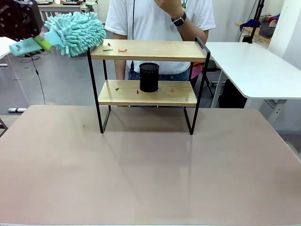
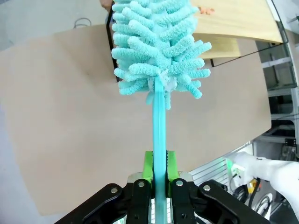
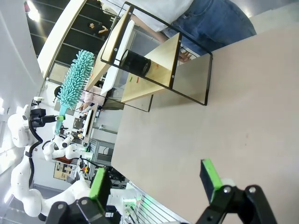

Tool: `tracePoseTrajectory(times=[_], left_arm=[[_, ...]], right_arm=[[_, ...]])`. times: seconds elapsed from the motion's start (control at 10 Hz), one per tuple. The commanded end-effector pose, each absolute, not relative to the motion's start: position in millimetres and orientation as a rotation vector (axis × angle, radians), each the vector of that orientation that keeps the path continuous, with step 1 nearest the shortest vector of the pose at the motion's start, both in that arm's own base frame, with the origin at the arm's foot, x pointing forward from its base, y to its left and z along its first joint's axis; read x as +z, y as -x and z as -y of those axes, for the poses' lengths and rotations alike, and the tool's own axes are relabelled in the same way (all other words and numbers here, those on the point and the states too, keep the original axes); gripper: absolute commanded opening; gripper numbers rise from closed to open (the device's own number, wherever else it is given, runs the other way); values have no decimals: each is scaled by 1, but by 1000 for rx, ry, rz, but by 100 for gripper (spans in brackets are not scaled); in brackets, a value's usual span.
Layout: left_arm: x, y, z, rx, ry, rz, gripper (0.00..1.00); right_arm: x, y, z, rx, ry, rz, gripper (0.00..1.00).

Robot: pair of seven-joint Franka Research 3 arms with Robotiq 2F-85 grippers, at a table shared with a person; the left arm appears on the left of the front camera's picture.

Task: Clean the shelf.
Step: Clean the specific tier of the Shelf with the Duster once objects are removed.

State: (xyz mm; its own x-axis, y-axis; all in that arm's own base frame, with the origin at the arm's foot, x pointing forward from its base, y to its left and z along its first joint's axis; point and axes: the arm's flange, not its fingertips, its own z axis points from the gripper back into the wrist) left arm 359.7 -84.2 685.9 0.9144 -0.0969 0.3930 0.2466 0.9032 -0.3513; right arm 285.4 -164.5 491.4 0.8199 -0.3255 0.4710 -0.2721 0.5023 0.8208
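The shelf (image 1: 148, 50) stands at the far middle of the tan table, two wooden boards in a black frame. Small red and green scraps (image 1: 122, 50) lie on its top board, and more lie on the lower board beside a black cup (image 1: 149, 77). My left gripper (image 1: 41, 41) is up at the far left, shut on the handle of a teal fluffy duster (image 1: 77, 32). The duster's head touches the top board's left end. In the left wrist view the handle (image 2: 160, 140) runs up from the gripper (image 2: 160, 175) to the head (image 2: 159, 46). My right gripper (image 3: 154, 179) stands open over the table, well away from the shelf (image 3: 154, 70).
A person in a white shirt (image 1: 141, 21) stands right behind the shelf with one hand raised. A white table (image 1: 254, 66) stands at the back right. The tan table (image 1: 150, 174) stretches bare in front of the shelf.
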Motion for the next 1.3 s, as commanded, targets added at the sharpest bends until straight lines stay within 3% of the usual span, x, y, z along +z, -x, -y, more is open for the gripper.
tracePoseTrajectory(times=[0.0,0.6,0.9,1.2], left_arm=[[686,-362,98,-176,383,357,12],[678,-373,143,-264,335,265,12],[680,-356,156,-467,444,198,12],[695,-330,139,-861,624,113,12]], right_arm=[[492,-288,163,-14,-1073,669,100],[492,-288,163,-14,-1073,669,100],[492,-288,163,-14,-1073,669,100],[492,-288,163,-14,-1073,669,100]])
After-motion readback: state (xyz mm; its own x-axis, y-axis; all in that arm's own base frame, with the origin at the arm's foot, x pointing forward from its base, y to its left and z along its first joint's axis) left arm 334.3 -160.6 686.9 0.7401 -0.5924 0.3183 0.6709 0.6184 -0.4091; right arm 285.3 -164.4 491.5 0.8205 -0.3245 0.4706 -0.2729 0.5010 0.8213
